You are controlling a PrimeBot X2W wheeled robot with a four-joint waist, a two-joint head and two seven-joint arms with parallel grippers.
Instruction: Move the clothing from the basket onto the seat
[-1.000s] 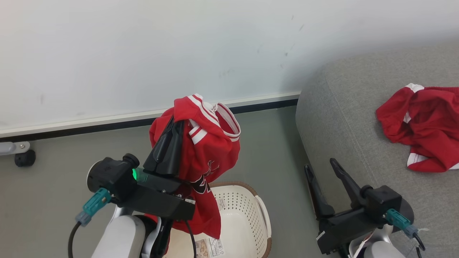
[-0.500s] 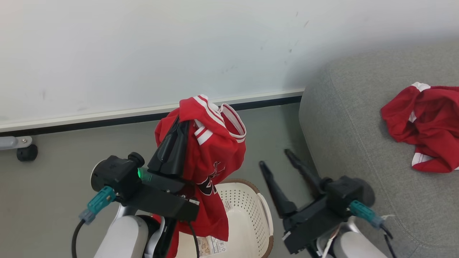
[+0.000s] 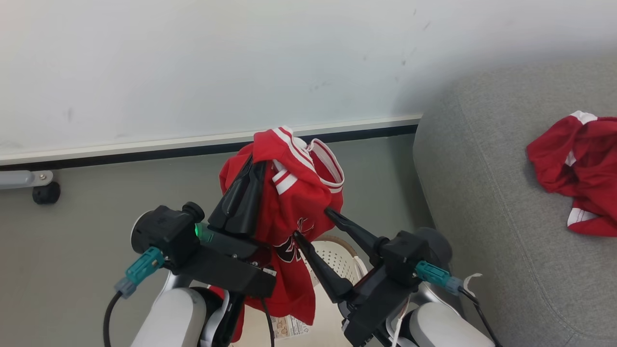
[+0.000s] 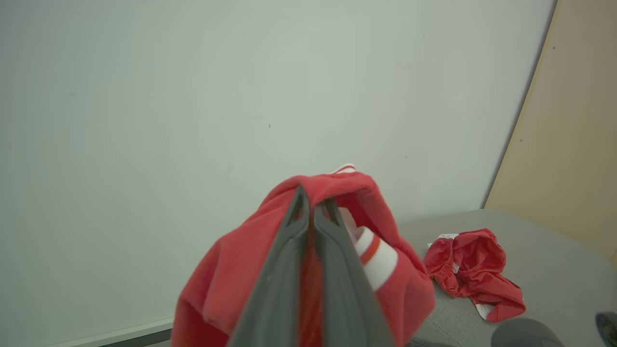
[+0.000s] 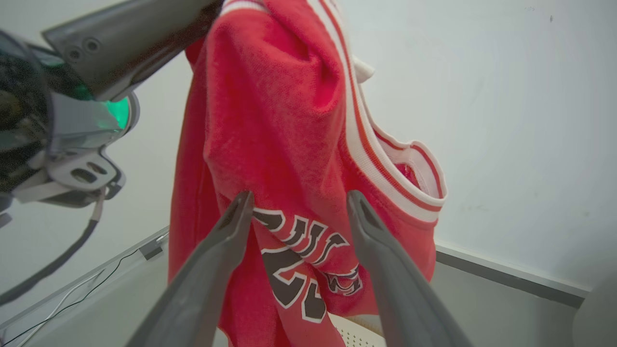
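Note:
A red jersey with white stripe trim hangs from my left gripper, which is shut on the fabric near its collar, above the cream basket. The left wrist view has the gripper pinching the red cloth. My right gripper is open, its fingers touching the jersey's right side by the black lettering. In the right wrist view the jersey hangs just past the open right gripper. A second piece of red clothing lies crumpled on the grey seat.
A white wall with a dark baseboard runs behind the grey floor. A black castor on a metal leg sits at the left. The left wrist view has a tan panel beyond the seat.
My right arm has swung left, from beside the seat's edge to the hanging jersey, staying open. The left gripper keeps its hold. The head camera has turned slightly.

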